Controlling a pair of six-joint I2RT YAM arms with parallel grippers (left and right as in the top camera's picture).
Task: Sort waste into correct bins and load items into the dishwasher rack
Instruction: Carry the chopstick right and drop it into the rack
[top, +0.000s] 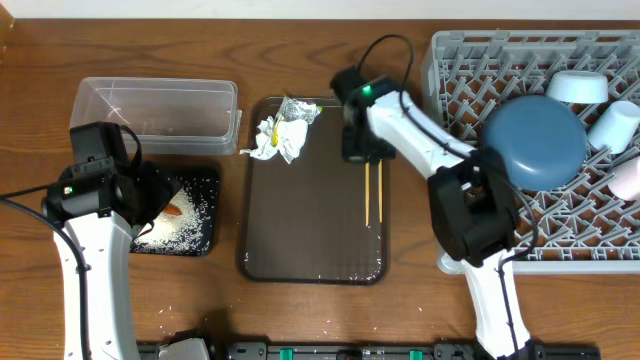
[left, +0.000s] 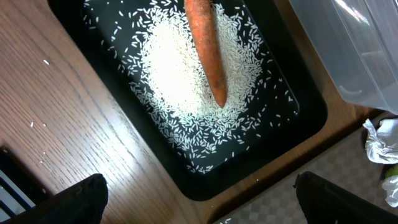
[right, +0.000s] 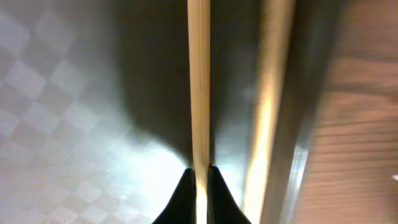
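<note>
I find the right gripper low at the far end of the chopsticks, its tips pinched on one stick. The other stick lies loose just beside it on the brown tray. I judge this end hold is meant for carrying to the dishwasher rack on the right. The left gripper hangs over the black tray, fingers spread and empty, above the rice and carrot binned there.

Overhead view: even, sharp light. Right wrist view: blurred chopstick, dark shadow beside it, glare at 6 o'clock. Rice overexposed.
</note>
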